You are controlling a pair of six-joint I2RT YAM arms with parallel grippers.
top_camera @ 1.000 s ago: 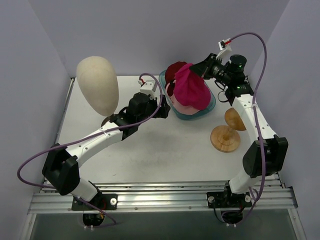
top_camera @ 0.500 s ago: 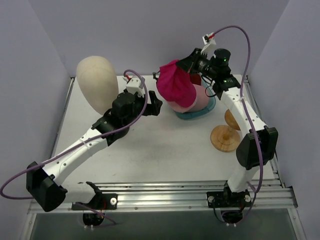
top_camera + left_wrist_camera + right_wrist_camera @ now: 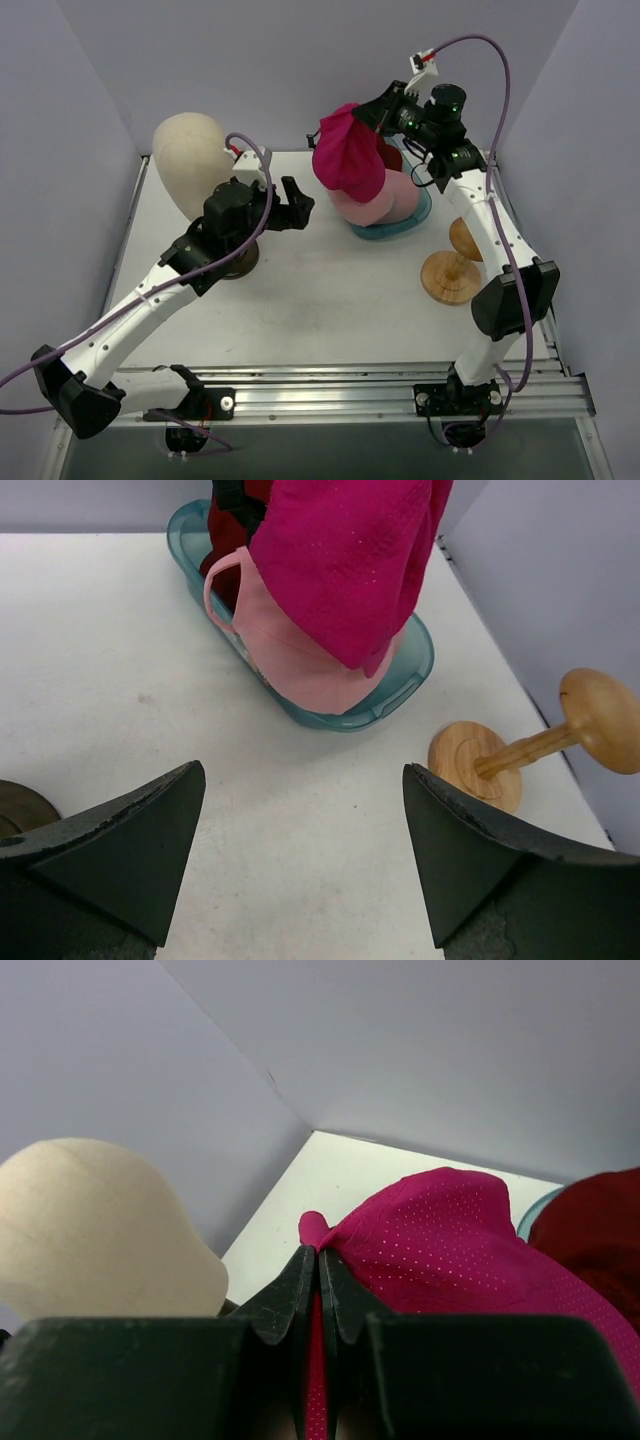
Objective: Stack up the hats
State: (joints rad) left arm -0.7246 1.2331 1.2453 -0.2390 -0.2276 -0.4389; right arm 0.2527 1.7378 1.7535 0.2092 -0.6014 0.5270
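Observation:
My right gripper (image 3: 366,116) is shut on the magenta peaked cap (image 3: 348,158) and holds it in the air above the teal tray (image 3: 418,217); the cap also shows in the right wrist view (image 3: 470,1250) and in the left wrist view (image 3: 350,565). A pale pink cap (image 3: 372,203) lies in the tray, also seen in the left wrist view (image 3: 290,650). The dark red hat (image 3: 392,158) lies behind it, seen again in the right wrist view (image 3: 590,1230). My left gripper (image 3: 298,205) is open and empty, left of the tray; its fingers (image 3: 130,850) frame bare table. The bucket hat is not distinguishable.
The cream egg-shaped head form (image 3: 192,160) stands at the back left on a dark round base (image 3: 240,262). A wooden stand (image 3: 450,275) stands upright on its base right of the tray. Grey walls close three sides.
My right gripper has lifted the magenta cap up and to the left, off the pile. My left arm has drawn back leftward from the tray, toward the head form.

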